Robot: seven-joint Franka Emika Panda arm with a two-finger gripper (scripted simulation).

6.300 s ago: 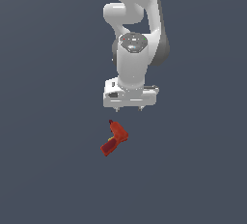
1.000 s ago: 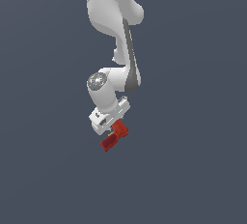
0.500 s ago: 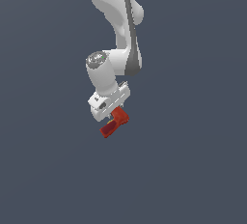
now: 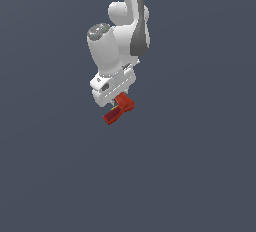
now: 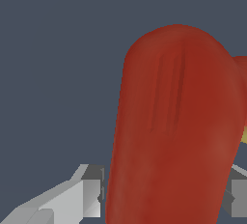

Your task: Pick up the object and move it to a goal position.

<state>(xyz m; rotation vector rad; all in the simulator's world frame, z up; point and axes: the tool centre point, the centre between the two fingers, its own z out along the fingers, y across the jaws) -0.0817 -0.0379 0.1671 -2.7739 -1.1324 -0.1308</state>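
The object [image 4: 118,109] is a small red-orange pistol-shaped item with a darker red handle. It hangs just under my white gripper [image 4: 116,102] in the exterior view, lifted off the grey ground. The gripper is shut on it. In the wrist view the object [image 5: 176,131] fills much of the picture as a tall red shape between the two grey fingers [image 5: 91,196]. The arm reaches down from the top of the exterior view.
A plain dark grey surface [image 4: 200,166] surrounds the arm on all sides. No other objects show.
The gripper has risen with the object held in it. Long before, the gripper hung open above the object lying below.
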